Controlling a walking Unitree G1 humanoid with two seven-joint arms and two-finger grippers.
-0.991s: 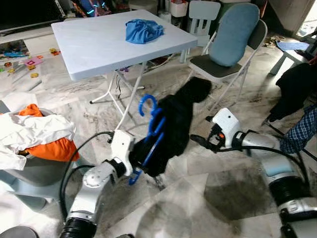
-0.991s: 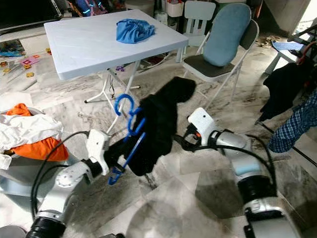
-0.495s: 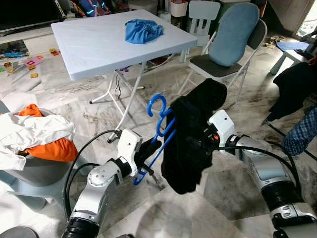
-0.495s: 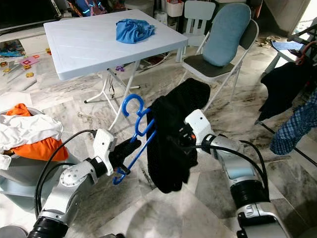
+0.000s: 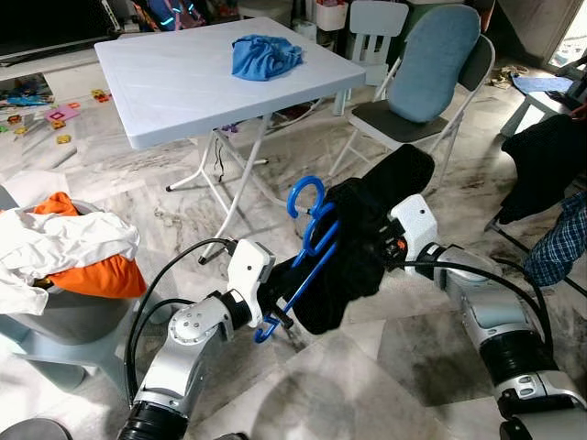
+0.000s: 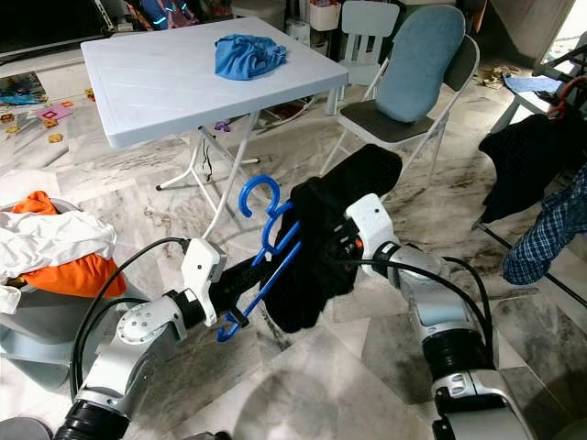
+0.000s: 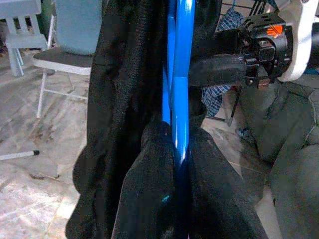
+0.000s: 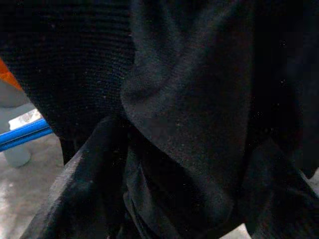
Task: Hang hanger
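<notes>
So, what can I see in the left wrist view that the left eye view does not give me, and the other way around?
The left wrist view gives a close look along the blue hanger: its bars run between folds of the black garment, with the right gripper reaching in beside them.

The left eye view gives the room: the white folding table with a blue cloth on it, the grey chair, and the left gripper holding the hanger low.

Both show hanger, garment and right gripper.

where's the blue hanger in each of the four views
Left eye view: blue hanger, centre, held by the left pincer.
Right eye view: centre.
Left wrist view: upright blue bar.
Right wrist view: blue bar at the edge.
Shared landmark: black garment draped on it.
</notes>
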